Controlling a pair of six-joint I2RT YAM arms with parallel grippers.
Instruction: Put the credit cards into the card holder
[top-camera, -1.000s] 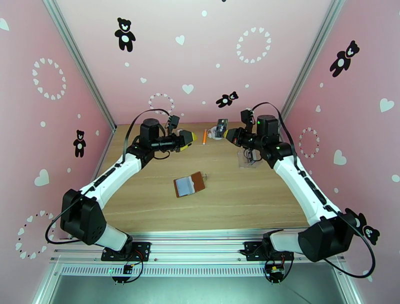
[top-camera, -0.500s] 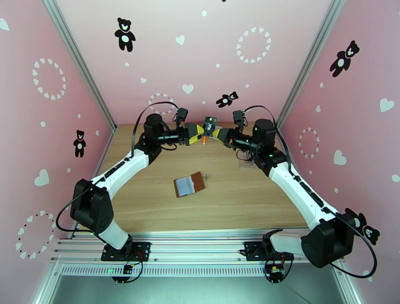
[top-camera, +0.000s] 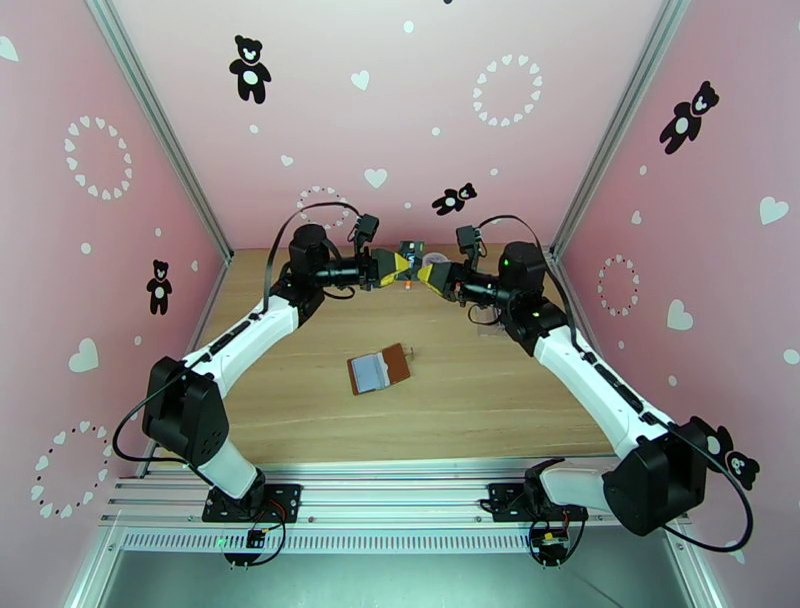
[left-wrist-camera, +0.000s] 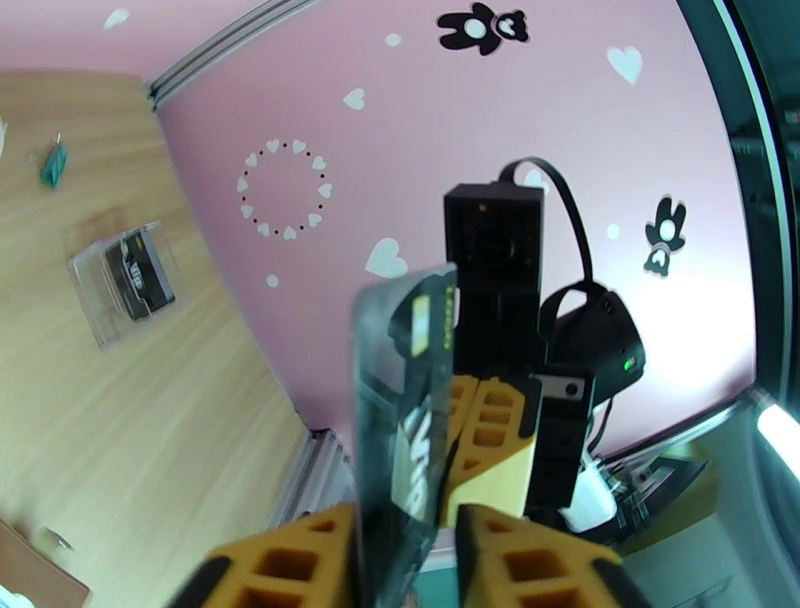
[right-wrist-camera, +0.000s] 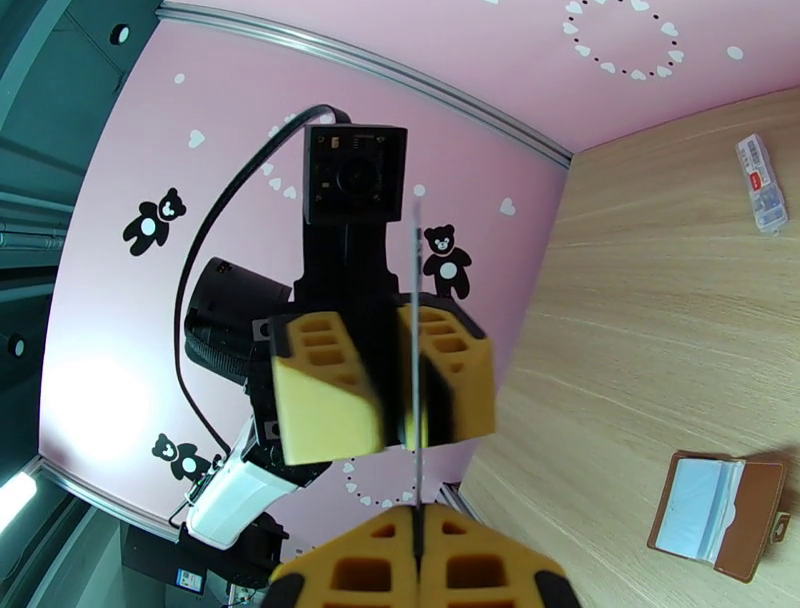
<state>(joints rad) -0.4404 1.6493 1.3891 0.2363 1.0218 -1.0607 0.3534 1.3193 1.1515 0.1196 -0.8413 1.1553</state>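
Observation:
A dark credit card (top-camera: 410, 247) is held in the air over the back middle of the table, between both grippers. My right gripper (top-camera: 428, 272) is shut on one edge of it (right-wrist-camera: 415, 300). My left gripper (top-camera: 398, 265) faces it from the left, and its fingers (right-wrist-camera: 330, 400) are open on either side of the same card (left-wrist-camera: 400, 420). The brown card holder (top-camera: 379, 369) lies open on the table centre, grey-blue pockets up, apart from both grippers. It also appears low right in the right wrist view (right-wrist-camera: 715, 510).
A see-through pouch (left-wrist-camera: 125, 280) with a dark card inside lies on the table under the right arm (top-camera: 493, 318). A white-and-red packet (right-wrist-camera: 762, 183) lies further off. Pink walls close the back and sides.
Both arms swung inward until the grippers met at the back centre. The left gripper is still open around the card that the right gripper carries.

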